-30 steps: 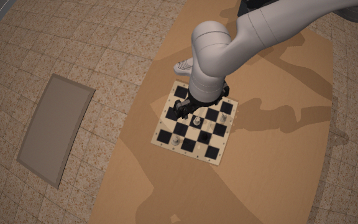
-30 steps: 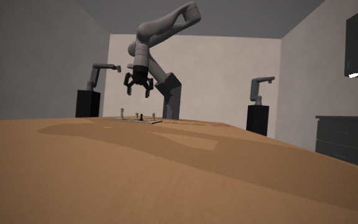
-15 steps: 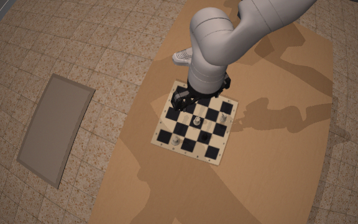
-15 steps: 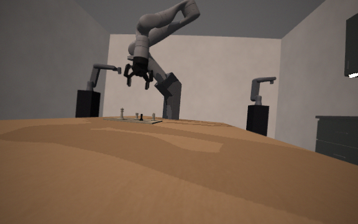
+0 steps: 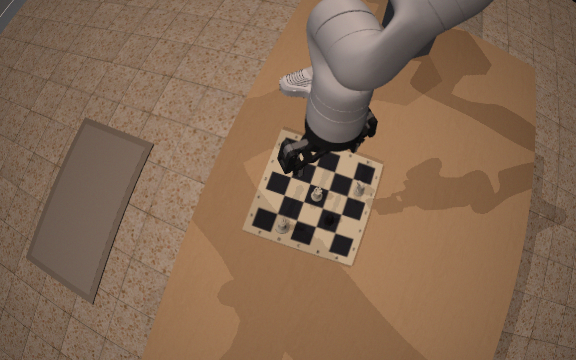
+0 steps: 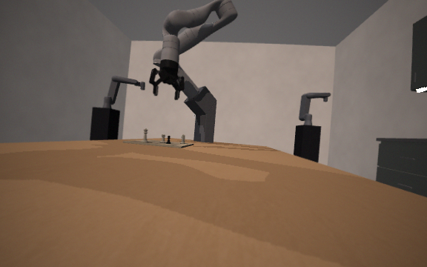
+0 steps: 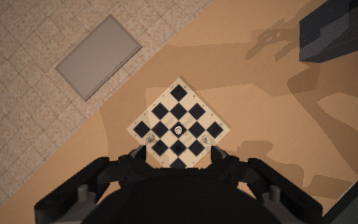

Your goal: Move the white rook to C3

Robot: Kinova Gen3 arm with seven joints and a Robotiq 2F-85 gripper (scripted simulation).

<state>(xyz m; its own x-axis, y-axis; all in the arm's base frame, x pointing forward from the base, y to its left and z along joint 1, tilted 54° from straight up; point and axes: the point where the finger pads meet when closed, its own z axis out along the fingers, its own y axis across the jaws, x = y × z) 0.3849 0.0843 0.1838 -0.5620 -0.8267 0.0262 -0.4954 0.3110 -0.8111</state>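
The chessboard lies on the wooden table. The white rook stands upright on the board's middle square; it also shows in the wrist view and the exterior view. A tall white piece stands near the board's left corner. Another white piece stands by the right edge. A black pawn stands just in front of the rook. My gripper hangs high above the board, open and empty; its fingertips frame the board in the wrist view. The edge letters are too small to read.
The arm's base stands on the table behind the board. A grey mat lies on the floor to the left. Two other robot arms and a dark cabinet stand beyond the table.
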